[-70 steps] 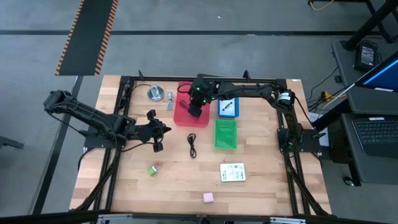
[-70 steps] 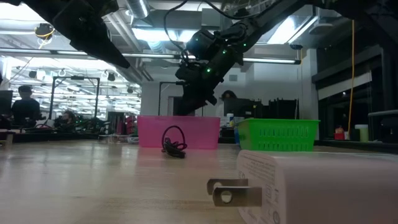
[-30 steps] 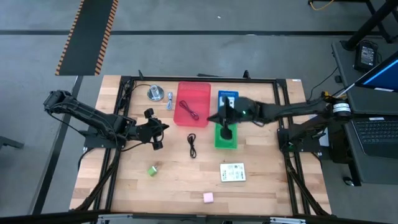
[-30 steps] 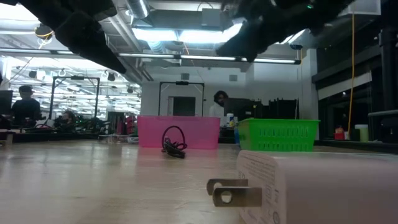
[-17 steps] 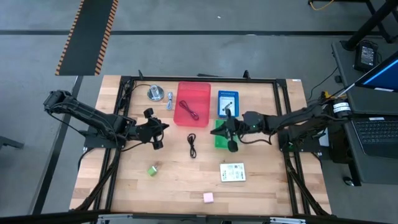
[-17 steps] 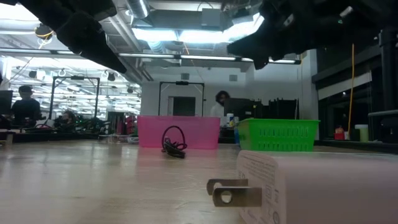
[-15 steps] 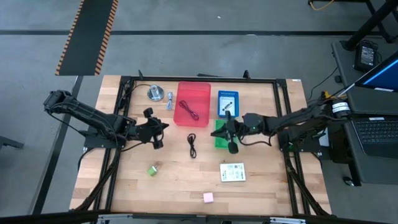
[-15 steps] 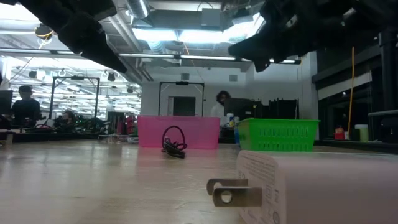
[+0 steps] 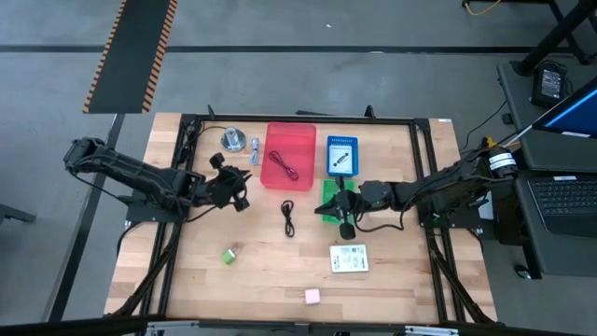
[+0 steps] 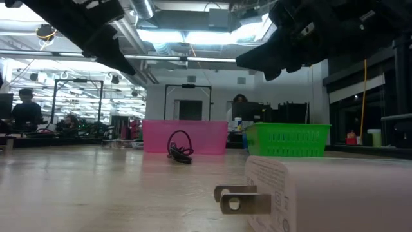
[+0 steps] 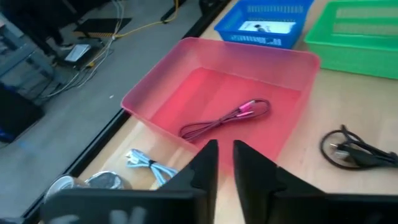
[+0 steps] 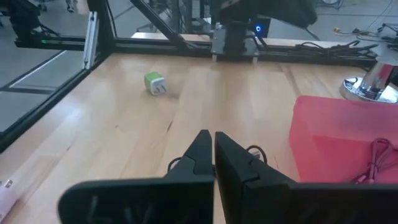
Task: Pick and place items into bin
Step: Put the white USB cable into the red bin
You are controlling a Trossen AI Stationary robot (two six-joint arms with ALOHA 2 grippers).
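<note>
The left gripper [image 9: 238,189] hangs above the bare wood just beside the red bin [image 9: 289,156], on its left-arm side, and its fingers [image 11: 202,167] stand a narrow slit apart with nothing between them. The right gripper [image 9: 338,207] hovers over the near end of the green basket [image 9: 328,189], which sits on the far side of the red bin from the left gripper; its fingers [image 12: 200,151] are pressed together and carry nothing. Inside the red bin lies a thin red cable [image 11: 225,118], looped on the floor of the bin. A coiled black cable [image 9: 288,217] rests on the table just in front of the red bin, toward the table's middle. A blue basket [image 9: 341,156] stands beside the red bin, behind the green one, with a white packet in it. On the other side of the red bin lie a small silver-blue piece [image 9: 255,149] and a round metal disc [image 9: 232,140]. Well away from the red bin, toward the front of the table, sit a green block [image 9: 229,254], a pink block [image 9: 312,296] and a white printed packet [image 9: 349,259].
</note>
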